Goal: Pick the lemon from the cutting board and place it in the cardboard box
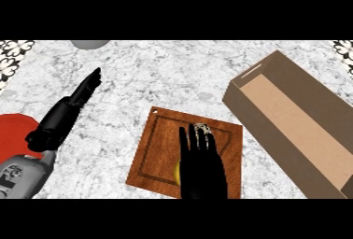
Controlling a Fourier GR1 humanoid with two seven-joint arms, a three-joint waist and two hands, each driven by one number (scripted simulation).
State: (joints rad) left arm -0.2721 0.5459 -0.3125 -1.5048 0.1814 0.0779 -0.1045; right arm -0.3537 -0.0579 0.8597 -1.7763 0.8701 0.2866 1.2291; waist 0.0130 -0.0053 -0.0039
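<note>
**kitchenbot_fan:** Over the cutting board [169, 154] is where the right hand [202, 170] sits, fingers straight and pointing away from the robot, palm down, nothing gripped yet. The lemon [177, 172] is only a yellow sliver peeking out at the hand's left edge, toward the board's near side. The cardboard box [296, 126] lies just right of the board, open side up, running away at an angle.

**grasp_nerd:** So the robot looks to be at the reach/grasp step. To do it well, I'd guess it needs to curl fingers and thumb round the lemon before lifting, since a round fruit will roll off the board if nudged. Then lift high enough to get over the box wall nearest the board.

**kitchenbot_fan:** Most of the lemon is hidden, so can't tell if the palm touches it. There's a small pale speck by the fingertips that's hard to make out. The left hand [84, 88] rests well left of the board, fingers straight, holding nothing. A red thing [15, 133] beyond it and a grey shape [89, 44] far past the board are both cut off
</note>
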